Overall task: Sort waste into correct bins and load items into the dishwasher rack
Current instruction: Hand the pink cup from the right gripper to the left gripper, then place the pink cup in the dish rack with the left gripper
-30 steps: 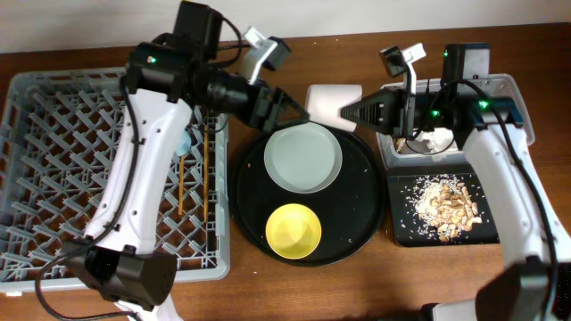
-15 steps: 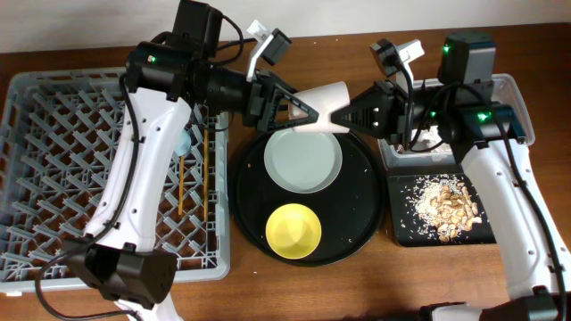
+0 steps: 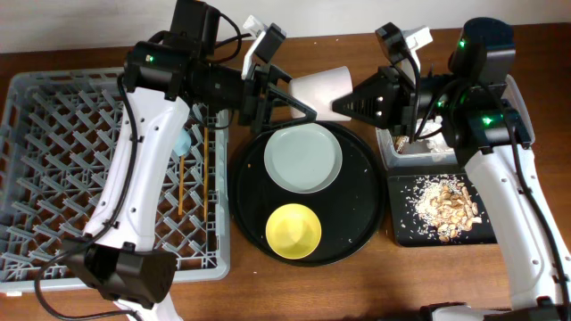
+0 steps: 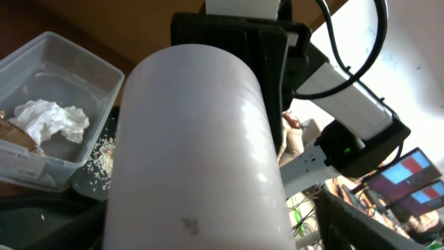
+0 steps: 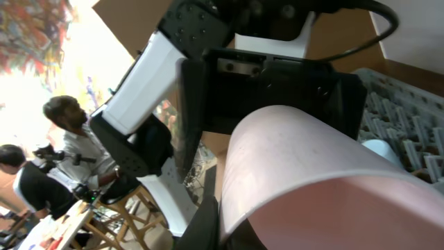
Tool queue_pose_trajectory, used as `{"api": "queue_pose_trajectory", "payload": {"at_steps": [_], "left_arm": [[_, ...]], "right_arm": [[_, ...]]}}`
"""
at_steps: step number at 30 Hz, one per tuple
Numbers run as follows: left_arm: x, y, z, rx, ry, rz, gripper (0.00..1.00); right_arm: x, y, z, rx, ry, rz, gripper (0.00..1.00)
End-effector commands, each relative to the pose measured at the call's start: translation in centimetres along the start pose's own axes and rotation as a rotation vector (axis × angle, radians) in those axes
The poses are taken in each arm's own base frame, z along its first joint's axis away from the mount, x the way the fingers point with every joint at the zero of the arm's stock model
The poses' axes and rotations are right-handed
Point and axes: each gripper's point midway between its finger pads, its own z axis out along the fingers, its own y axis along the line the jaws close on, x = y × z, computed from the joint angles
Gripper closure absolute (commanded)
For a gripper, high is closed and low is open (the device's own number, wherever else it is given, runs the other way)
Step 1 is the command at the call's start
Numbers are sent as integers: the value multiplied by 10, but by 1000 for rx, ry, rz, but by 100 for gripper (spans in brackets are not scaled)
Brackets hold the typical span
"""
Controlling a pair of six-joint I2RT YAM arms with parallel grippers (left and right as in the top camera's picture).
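The small pink cup (image 3: pixel 321 86) is held on its side in the air above the far edge of the round black tray. My right gripper (image 3: pixel 342 104) is shut on its rim, one finger (image 5: pixel 236 219) against the outer wall in the right wrist view. My left gripper (image 3: pixel 299 96) is open, its jaws either side of the cup's other end. The cup (image 4: pixel 198 139) fills the left wrist view. The pale plate (image 3: pixel 303 157) and yellow bowl (image 3: pixel 293 229) lie on the round tray. The grey rack (image 3: pixel 53 178) holds the light-blue cup (image 3: pixel 183 143) and chopsticks (image 3: pixel 207 174).
The clear tub (image 3: pixel 495 89), largely under my right arm, holds the white napkin (image 4: pixel 52 121) and a brown wrapper (image 4: pixel 14 135). The shallow black tray (image 3: pixel 401 227) holds beige food scraps (image 3: pixel 446 205). The round black tray (image 3: pixel 357 232) sits between rack and bins.
My right gripper has raised the pink cup and carried it left. My left gripper has closed in from the left, and its open jaws now straddle the cup.
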Motion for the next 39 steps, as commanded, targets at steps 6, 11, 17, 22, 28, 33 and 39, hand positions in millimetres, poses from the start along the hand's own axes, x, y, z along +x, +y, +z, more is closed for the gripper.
{"api": "queue_pose_trajectory", "payload": {"at_steps": [6, 11, 17, 22, 28, 33, 39], "left_arm": [[-11, -15, 1, 88, -39, 75, 33], [-8, -7, 1, 40, -21, 71, 50], [38, 62, -98, -436, 25, -270, 53], [142, 103, -235, -1166, 195, -838, 53], [229, 116, -259, -1399, 391, -1154, 53], [258, 139, -253, -1389, 408, -1182, 53], [266, 141, -251, -1383, 420, -1194, 32]], "right_arm": [[1, 11, 20, -25, 25, -7, 96], [-2, 7, 19, 2, 13, -28, 81], [-14, -16, -33, 130, -76, 81, 11], [-10, -24, -40, 152, -91, 108, 1], [-10, -24, -40, 152, -91, 108, 1], [-10, -24, -40, 152, -91, 108, 1], [-10, -24, -40, 152, -91, 108, 1]]}}
